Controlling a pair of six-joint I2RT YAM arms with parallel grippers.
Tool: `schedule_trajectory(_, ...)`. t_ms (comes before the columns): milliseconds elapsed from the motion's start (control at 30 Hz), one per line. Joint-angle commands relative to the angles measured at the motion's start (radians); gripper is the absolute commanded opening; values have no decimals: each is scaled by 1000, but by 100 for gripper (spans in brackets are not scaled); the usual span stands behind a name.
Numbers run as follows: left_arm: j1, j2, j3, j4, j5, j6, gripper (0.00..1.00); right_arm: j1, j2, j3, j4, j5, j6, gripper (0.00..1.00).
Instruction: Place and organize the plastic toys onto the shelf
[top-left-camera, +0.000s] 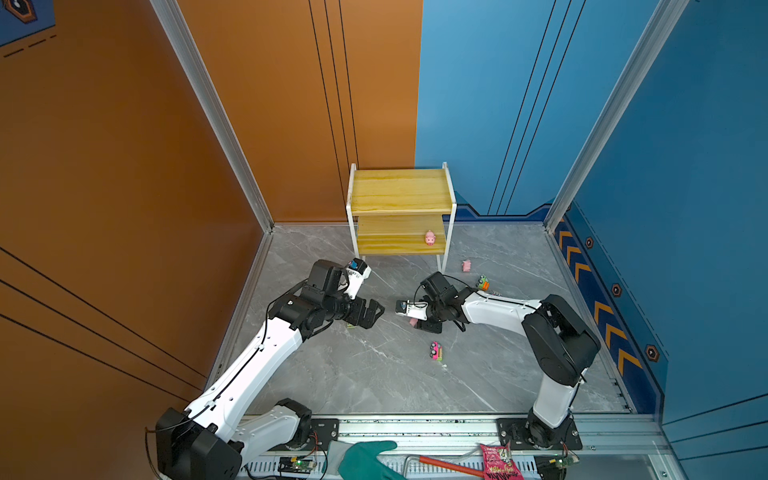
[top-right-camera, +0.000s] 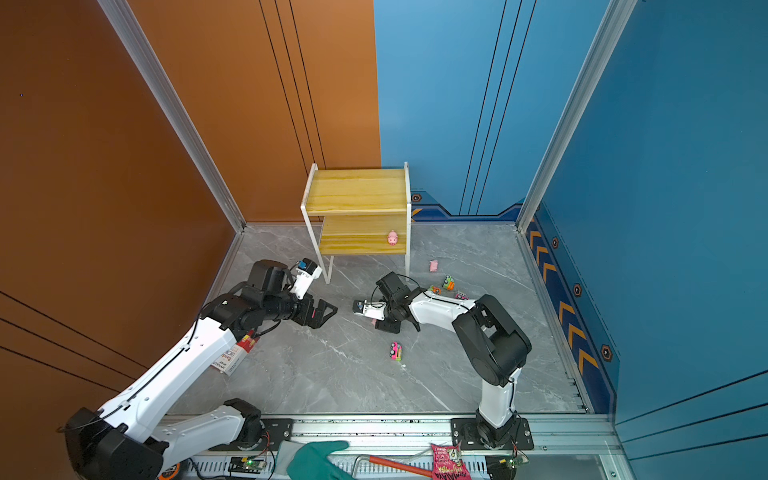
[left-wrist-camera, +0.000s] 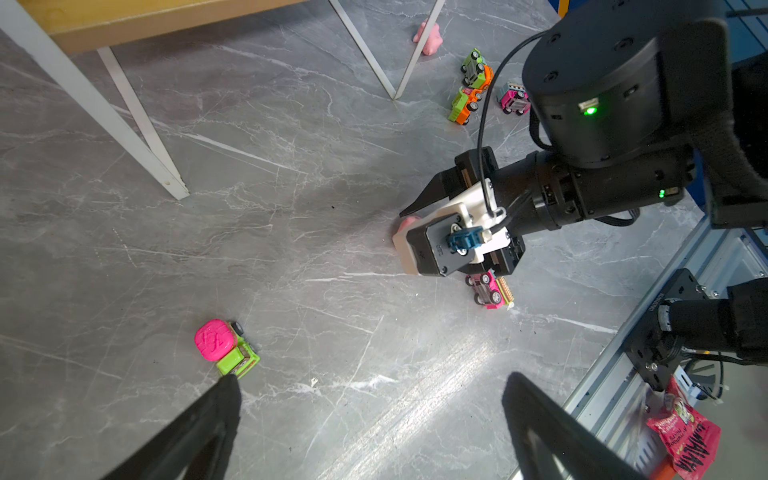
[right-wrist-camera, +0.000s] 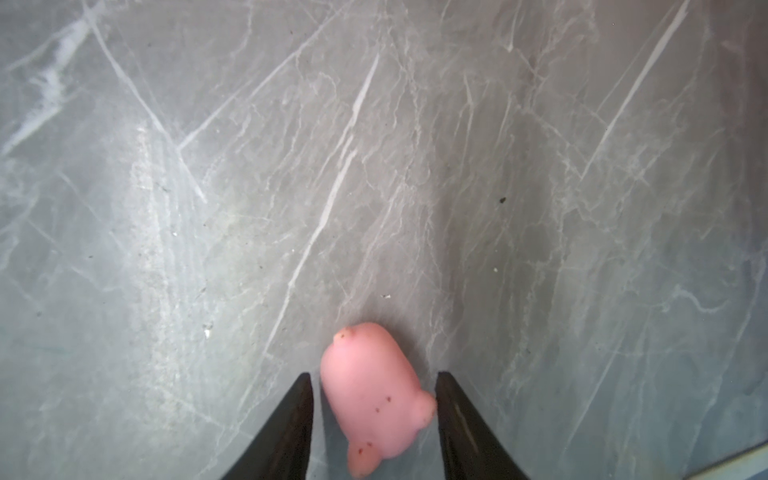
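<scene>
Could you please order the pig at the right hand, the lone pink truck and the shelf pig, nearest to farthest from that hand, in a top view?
1. Pig, between the right hand's fingers.
2. Lone pink truck, on the floor in front.
3. Shelf pig, lower board, behind.

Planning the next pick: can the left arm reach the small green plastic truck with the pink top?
Probably yes: the open left tool is beside the green plastic truck, and nothing blocks it.
</scene>
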Motion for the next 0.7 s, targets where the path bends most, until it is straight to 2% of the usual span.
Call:
schedule_trajectory(0, 13, -13, -8, 7, 31, 4, 100, 8, 15, 27, -57, 10, -7, 42)
schedule_trajectory(167, 21, -18, -9, 10, 35, -3, 100, 8, 11, 26, -67, 17, 17, 31)
schedule_trajectory(333, 32, -25, -13, 20, 35, -13, 100, 42, 1, 24, -70, 73, 80, 26)
schedule_trajectory(500, 44, -22, -12, 28, 38, -26, 99, 49, -16, 23, -76, 47, 195, 26)
schedule_trajectory(667, 53, -28, -14, 34, 28, -33, 99, 64, -9, 27, -51, 88, 348, 24)
